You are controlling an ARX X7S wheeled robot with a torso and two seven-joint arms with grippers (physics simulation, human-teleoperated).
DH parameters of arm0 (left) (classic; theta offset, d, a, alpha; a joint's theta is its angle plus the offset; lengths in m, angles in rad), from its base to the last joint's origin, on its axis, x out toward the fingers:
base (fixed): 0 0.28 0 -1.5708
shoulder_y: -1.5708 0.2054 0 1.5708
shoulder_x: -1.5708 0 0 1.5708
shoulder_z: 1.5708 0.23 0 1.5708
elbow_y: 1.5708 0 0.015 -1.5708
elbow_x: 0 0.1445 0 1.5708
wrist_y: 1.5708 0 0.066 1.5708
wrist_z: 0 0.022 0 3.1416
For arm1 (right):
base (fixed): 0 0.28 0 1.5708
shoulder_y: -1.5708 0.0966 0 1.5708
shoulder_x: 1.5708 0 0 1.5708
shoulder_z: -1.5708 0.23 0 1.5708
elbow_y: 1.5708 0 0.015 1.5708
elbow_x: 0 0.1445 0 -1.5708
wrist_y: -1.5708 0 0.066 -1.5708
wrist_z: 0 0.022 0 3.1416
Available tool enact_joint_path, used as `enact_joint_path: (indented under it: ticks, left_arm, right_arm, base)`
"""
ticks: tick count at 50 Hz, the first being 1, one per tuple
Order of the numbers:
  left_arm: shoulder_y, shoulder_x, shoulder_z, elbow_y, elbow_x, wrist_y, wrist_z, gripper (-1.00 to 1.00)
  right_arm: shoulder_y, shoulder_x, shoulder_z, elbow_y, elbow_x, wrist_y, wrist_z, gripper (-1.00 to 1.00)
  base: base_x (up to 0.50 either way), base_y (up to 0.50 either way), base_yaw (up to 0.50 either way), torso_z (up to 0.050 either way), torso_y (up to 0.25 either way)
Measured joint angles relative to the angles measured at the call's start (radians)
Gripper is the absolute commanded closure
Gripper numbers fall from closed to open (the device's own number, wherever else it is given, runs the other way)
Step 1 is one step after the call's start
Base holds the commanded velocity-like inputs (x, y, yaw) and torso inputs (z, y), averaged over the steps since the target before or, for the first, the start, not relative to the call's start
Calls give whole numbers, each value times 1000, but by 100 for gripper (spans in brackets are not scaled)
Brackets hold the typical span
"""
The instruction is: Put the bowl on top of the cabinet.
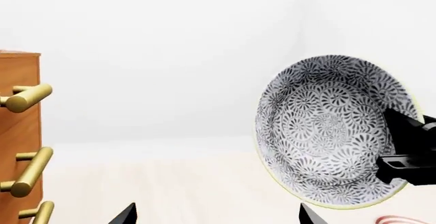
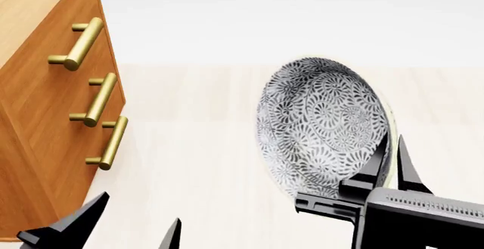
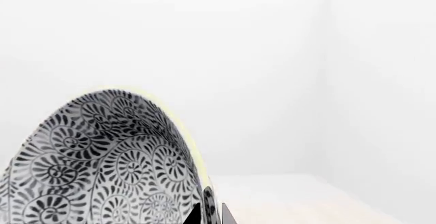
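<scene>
Pale floor (image 2: 226,147) and white wall fill the head view. The right gripper (image 2: 387,161) pinches the bowl (image 2: 321,127) by its rim at centre right, tipped on edge; that thin grip could slip. The left gripper (image 2: 132,226), lower left, gapes empty beside the cabinet (image 2: 38,118).

Head view: you look forward and down, close over the bowl (image 2: 321,127) and cabinet (image 2: 38,90). Left wrist view: sideways, sharing both. Right wrist view: pressed against the bowl's rim, facing the wall.
</scene>
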Motion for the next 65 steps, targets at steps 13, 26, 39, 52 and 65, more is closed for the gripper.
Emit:
enact_joint_path:
  ticks: [13, 26, 39, 52, 65]
  left_arm:
    - [-39, 0, 31, 50, 14, -71, -31, -100]
    - [-102, 4, 45, 110, 6, -172, -73, -100]
    - [-161, 10, 30, 135, -20, -245, -104, -100]
    - [-197, 18, 22, 134, -43, -284, -121, -100]
    - [-248, 38, 34, 134, -62, -337, -138, -100]
  right_arm:
    - [37, -7, -42, 97, -78, -140, -72, 100]
    - [31, 14, -82, 117, -141, -248, -131, 100]
    - [20, 27, -105, 126, -169, -293, -160, 100]
    - [19, 29, -131, 124, -192, -299, -179, 100]
    - [12, 34, -151, 102, -215, -293, -185, 100]
  base:
    - [0, 0, 0, 0, 1]
    - [0, 0, 0, 0, 0]
    - [0, 0, 0, 0, 1]
    - [0, 0, 0, 0, 0]
    - [0, 0, 0, 0, 1]
